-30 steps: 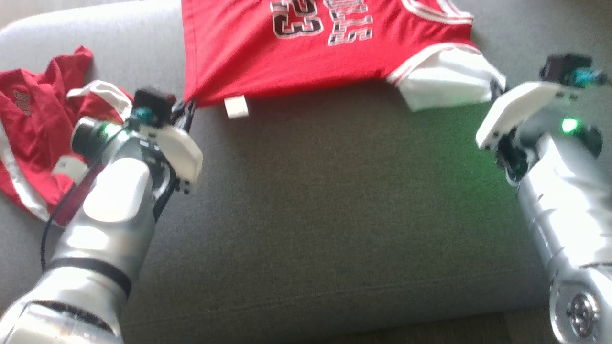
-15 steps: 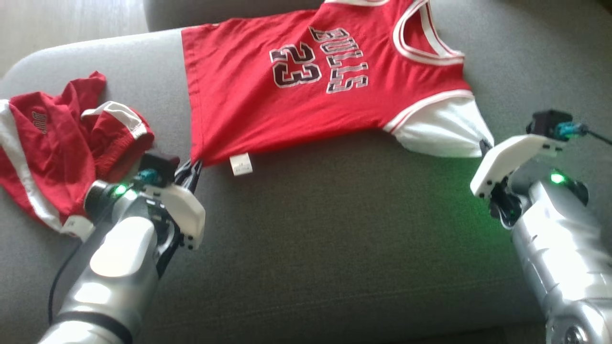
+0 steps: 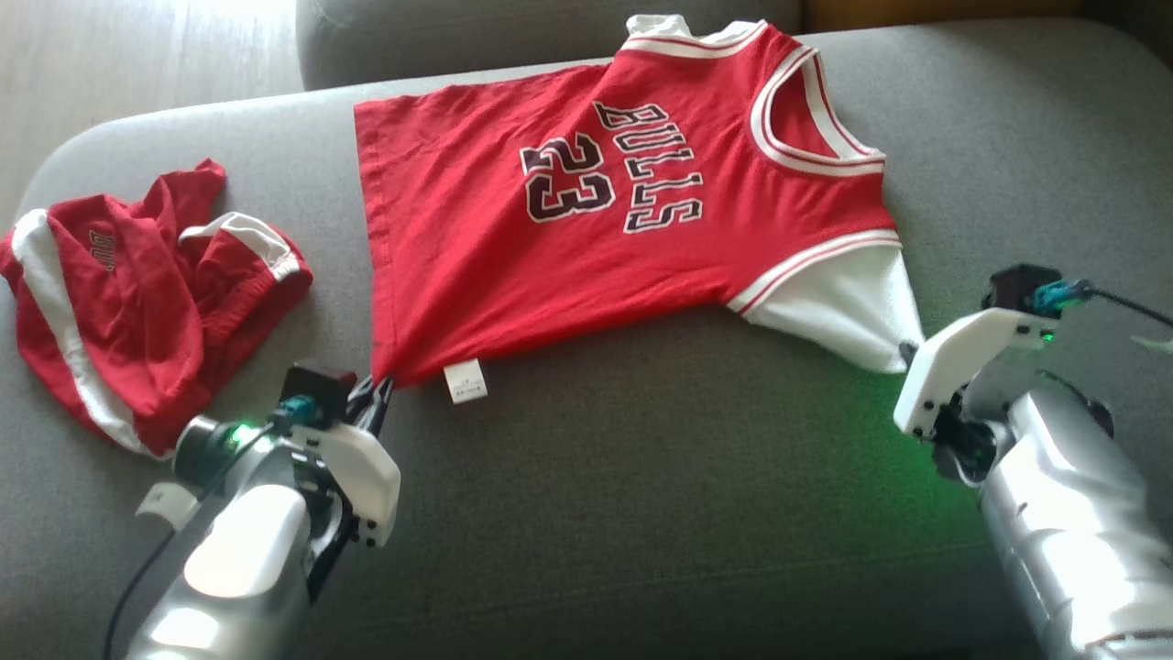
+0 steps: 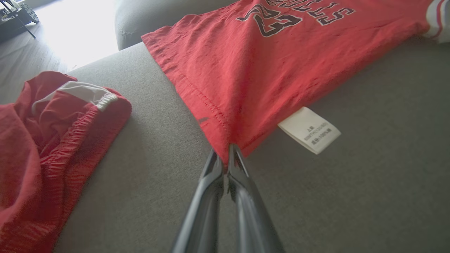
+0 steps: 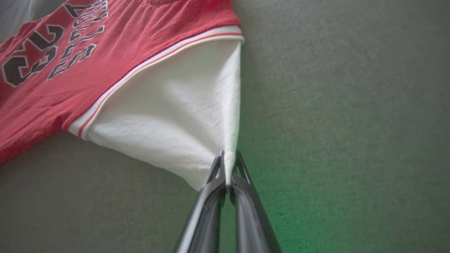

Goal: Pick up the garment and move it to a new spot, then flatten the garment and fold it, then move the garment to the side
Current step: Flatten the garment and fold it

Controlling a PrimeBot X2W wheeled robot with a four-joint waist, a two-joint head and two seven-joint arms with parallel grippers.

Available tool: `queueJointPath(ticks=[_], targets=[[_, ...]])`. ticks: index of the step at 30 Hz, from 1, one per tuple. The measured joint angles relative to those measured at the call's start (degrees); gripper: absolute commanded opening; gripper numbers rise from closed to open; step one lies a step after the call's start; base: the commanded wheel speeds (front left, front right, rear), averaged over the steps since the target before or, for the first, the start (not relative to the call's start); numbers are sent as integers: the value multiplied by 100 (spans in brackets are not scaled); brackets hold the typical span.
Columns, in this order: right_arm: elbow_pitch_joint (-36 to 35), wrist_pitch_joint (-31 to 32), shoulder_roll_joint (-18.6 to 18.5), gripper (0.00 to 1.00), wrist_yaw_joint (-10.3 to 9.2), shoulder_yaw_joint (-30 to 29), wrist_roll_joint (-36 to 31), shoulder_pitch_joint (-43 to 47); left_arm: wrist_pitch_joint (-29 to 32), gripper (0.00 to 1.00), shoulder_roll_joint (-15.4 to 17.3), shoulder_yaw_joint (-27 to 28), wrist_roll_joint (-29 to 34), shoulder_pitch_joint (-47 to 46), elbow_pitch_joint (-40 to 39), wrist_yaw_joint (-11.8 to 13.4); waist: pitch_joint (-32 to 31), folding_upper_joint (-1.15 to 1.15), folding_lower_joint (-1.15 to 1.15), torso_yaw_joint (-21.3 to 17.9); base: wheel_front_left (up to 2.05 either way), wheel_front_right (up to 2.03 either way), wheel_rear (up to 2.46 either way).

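**Q:** How do the two grippers stand?

**A:** The left gripper has its two dark fingers pressed together on the bottom corner of the red shirt, and the cloth rises to a peak between the tips. The right gripper is clamped the same way on the tip of the shirt's white sleeve.

**Q:** Where does the shirt lie?

**A:** It lies face up on the grey sofa cushion, drawn taut between the two grips. Its hem is toward the robot's left and its collar toward the right. A white tag sticks out from under the near edge, just beside the left gripper.

**Q:** What is hidden or hard to make out?

**A:** In the head view the right gripper's fingertips are mostly covered by its white wrist plate, and the left gripper's fingers are partly covered by its camera mount. Of the far sleeve only a white scrap shows at the shirt's top edge. Each wrist view cuts off the shirt's printed lettering. The writing on the tag is too small to read.

**Q:** What else is in view?

**A:** Crumpled red shorts lie on the cushion to the left, apart from the shirt, with an unreadable print. A green glow falls on the cushion near the right gripper. Pale floor shows beyond the sofa.
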Motion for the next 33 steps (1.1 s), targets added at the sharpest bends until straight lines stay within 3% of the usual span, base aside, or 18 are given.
queueJointPath(ticks=[7, 13, 24, 26, 33], targets=[[-533, 643, -138, 0, 0, 209, 300, 502, 0, 0, 42, -75, 0, 181, -92, 57, -124, 0, 0, 23, 0, 0, 0], [-1427, 1136, -335, 0, 0, 38, 597, 1076, 0, 0, 79, -88, -1, 302, -167, 107, -211, 0, 0, -27, 0, 0, 0], [-3833, 2473, -54, 0, 0, -476, 616, 2713, 8, 0, 175, -276, -1, 829, -471, 160, -356, 0, 0, -58, 0, 0, 0], [-4534, 2986, 41, 0, 0, -701, 548, 3124, 16, 0, 233, -315, -1, 1029, -627, 185, -394, 0, 0, -34, 0, 0, 0], [-5982, 4153, 253, 0, 0, -1067, 543, 3900, 156, 0, 477, -435, -29, 1473, -1191, 249, -443, 0, 0, 22, 0, 0, 0]])
